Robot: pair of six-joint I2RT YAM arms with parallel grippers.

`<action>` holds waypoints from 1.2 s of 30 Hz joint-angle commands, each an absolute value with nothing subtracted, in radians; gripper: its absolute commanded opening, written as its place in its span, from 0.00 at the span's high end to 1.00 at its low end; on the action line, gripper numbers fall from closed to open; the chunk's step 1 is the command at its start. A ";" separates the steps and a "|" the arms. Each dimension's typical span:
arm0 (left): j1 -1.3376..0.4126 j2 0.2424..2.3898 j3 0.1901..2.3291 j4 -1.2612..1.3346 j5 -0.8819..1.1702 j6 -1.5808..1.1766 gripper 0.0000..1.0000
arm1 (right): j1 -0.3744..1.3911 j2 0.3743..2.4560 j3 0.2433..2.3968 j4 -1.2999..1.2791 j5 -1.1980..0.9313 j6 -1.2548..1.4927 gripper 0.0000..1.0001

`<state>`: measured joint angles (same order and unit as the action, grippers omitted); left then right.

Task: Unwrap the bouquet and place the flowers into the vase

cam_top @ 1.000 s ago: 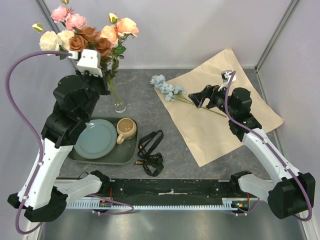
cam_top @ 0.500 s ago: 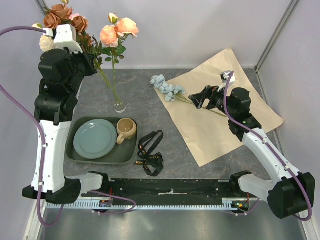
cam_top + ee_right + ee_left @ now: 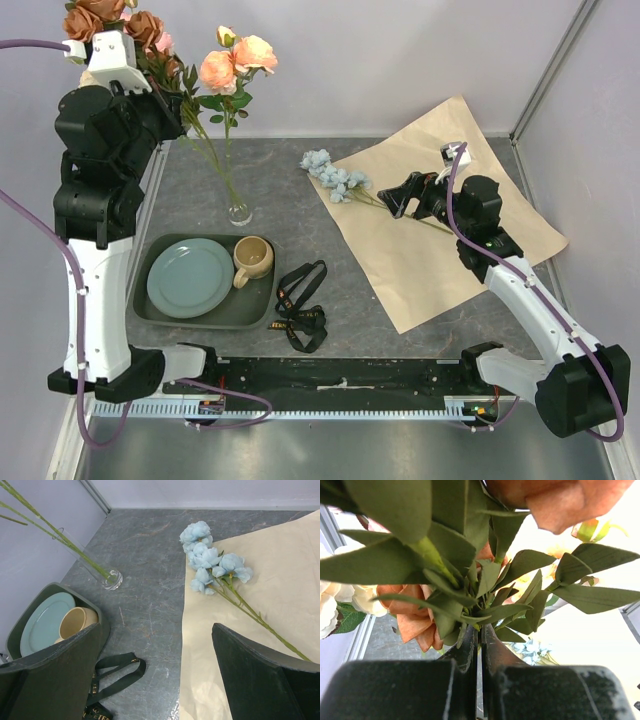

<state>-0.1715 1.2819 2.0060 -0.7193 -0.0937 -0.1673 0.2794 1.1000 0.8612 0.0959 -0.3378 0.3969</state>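
Grey table (image 3: 330, 290), tan paper (image 3: 470, 250) spread at right. Over the last second the left gripper (image 3: 480, 630), clamped on the flowers (image 3: 140, 30) below the blooms, swung up and leftward. Stems slant into the vase (image 3: 238, 210), but the held ones are clear of it. Jaws wide, the right gripper (image 3: 400, 195) hangs over the blue spray (image 3: 335, 175). Green tray (image 3: 160, 310): plate (image 3: 190, 278), mug (image 3: 252, 258).

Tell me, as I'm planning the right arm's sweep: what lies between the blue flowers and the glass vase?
Nothing: in the right wrist view only bare grey tabletop separates the blue flowers from the glass vase.

rust and peach flowers (image 3: 143, 28), tan paper (image 3: 470, 235)
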 commanded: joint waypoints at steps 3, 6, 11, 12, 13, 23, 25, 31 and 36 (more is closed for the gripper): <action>-0.150 1.318 2.052 -0.700 -0.072 -0.218 0.98 | 0.282 1.097 0.891 0.123 -0.324 0.394 0.02; -0.143 1.331 2.049 -0.695 -0.072 -0.232 0.98 | 0.282 1.098 0.891 0.123 -0.324 0.394 0.02; -0.135 1.336 2.016 -0.647 -0.092 -0.232 0.98 | 0.282 1.098 0.888 0.123 -0.321 0.388 0.02; -0.133 1.339 2.014 -0.644 -0.094 -0.230 0.98 | 0.282 1.098 0.888 0.123 -0.321 0.387 0.02; -0.129 1.342 2.011 -0.641 -0.092 -0.232 0.98 | 0.282 1.097 0.887 0.123 -0.319 0.387 0.02; -0.106 1.348 1.921 -0.568 -0.075 -0.244 0.98 | 0.282 1.091 0.884 0.117 -0.311 0.376 0.02; -0.104 1.350 1.914 -0.565 -0.071 -0.245 0.98 | 0.282 1.089 0.887 0.112 -0.302 0.370 0.02; -0.095 1.350 1.882 -0.548 -0.071 -0.241 0.98 | 0.282 1.091 0.888 0.112 -0.307 0.376 0.02; -0.089 1.347 1.850 -0.519 -0.061 -0.247 0.98 | 0.282 1.097 0.890 0.114 -0.308 0.376 0.02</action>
<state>-0.0978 1.3548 1.8660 -0.5880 -0.0788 -0.2131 0.2794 1.1000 0.8612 0.0925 -0.3145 0.3855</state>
